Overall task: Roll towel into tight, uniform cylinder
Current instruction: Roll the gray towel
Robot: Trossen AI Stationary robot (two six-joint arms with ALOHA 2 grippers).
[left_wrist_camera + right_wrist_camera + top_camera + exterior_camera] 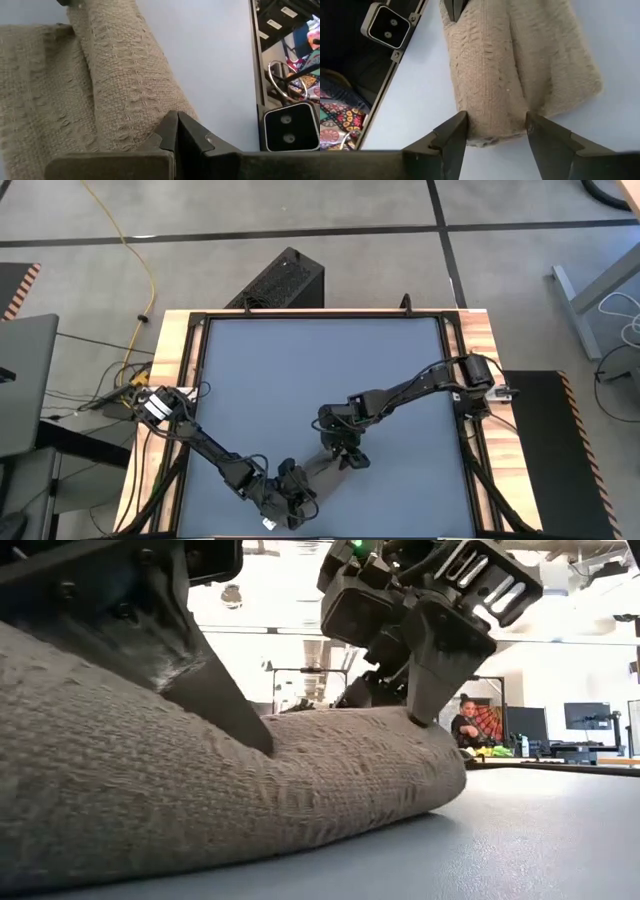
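The rolled towel [230,800] lies between left jaws pressed together and right jaws spread around its end.

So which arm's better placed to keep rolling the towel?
Probably the right. The right gripper is open, straddling the end of the rolled towel, ready to close. The left gripper is shut, resting against the roll's other end, gripping nothing.

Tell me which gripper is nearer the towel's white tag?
Left. The left gripper sits at the near table edge with the white tag right beside it. The right gripper straddles the other end of the towel, fingers open, farther from the tag.
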